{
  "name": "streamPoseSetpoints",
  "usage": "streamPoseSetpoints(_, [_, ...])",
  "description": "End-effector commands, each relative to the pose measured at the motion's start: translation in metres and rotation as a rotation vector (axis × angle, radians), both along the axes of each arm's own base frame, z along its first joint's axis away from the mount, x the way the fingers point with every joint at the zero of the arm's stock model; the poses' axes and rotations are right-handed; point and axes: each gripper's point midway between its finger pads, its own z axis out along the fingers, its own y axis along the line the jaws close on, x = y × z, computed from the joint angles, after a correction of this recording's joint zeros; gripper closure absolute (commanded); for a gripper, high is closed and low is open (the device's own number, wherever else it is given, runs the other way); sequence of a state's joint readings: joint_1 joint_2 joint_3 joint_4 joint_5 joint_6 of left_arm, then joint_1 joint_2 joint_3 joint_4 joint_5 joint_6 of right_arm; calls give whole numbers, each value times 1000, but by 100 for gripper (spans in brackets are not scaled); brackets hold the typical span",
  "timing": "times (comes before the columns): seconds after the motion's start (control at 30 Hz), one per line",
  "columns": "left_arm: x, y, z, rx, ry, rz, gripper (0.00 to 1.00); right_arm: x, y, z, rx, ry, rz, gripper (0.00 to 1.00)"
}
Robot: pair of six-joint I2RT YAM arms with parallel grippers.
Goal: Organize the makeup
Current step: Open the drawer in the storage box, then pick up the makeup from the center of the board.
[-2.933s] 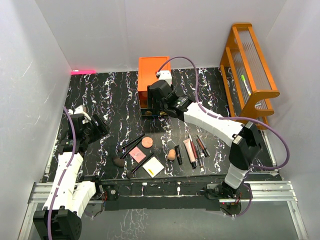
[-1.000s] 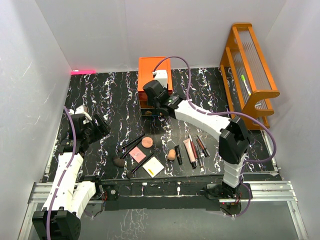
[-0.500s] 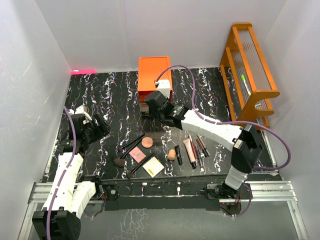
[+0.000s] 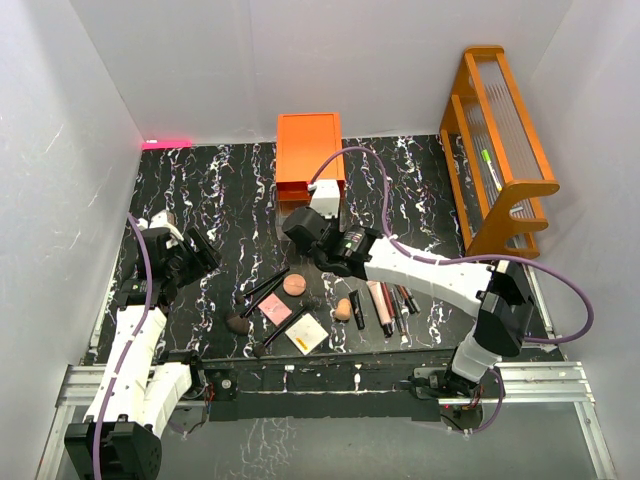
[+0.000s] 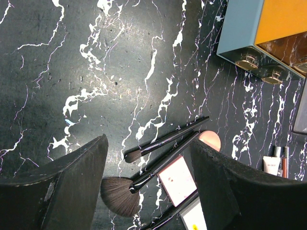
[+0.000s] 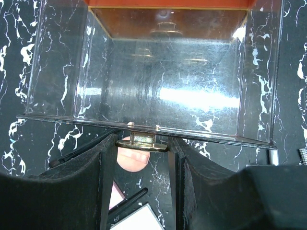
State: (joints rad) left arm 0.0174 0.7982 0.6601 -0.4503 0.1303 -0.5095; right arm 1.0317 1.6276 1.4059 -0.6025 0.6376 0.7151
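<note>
The makeup lies near the table's front edge: long black brushes (image 4: 265, 287), a round tan compact (image 4: 294, 285), a pink palette (image 4: 275, 309), a pale-yellow palette (image 4: 307, 333), a beige sponge (image 4: 343, 310) and tubes (image 4: 382, 300). My right gripper (image 4: 312, 237) is shut on the gold handle (image 6: 142, 143) of a clear drawer (image 6: 158, 81), which stands pulled out of the orange chest (image 4: 309, 150). Below the handle the compact (image 6: 132, 158) shows. My left gripper (image 4: 198, 250) hangs open at the left with nothing between its fingers, over bare table beside the brushes (image 5: 165, 139) and pink palette (image 5: 176, 179).
An orange wooden rack (image 4: 500, 130) stands at the back right against the wall. The chest's lower drawers with gold knobs (image 5: 261, 69) show in the left wrist view. White walls close in the marble table (image 4: 220, 200) on three sides.
My right gripper has drawn back toward the near edge with the handle, sliding the clear drawer out of the chest. The left arm has not moved.
</note>
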Motion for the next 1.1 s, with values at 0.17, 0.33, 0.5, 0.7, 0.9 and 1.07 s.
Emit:
streamPoseSetpoints(0.17, [0,-1,10,-2,-26,1,31,-17,4,14,79,-13,-22,72])
streamPoseSetpoints(0.33, [1,0,10,0,-25,2,31,-18,4,8,63,-4,-24,59])
streamPoseSetpoints(0.5, [0,-1,9,-1,-20,2,29,-22,2,12,80,-6,-14,31])
streamPoseSetpoints(0.7, [1,0,10,1,-21,4,28,-33,-1,28,133,-33,55,21])
streamPoseSetpoints(0.9, [0,1,9,4,-19,7,28,-68,-7,35,192,-17,250,22])
streamPoseSetpoints(1.07, [0,0,11,4,-23,4,28,-126,6,3,221,102,603,21])
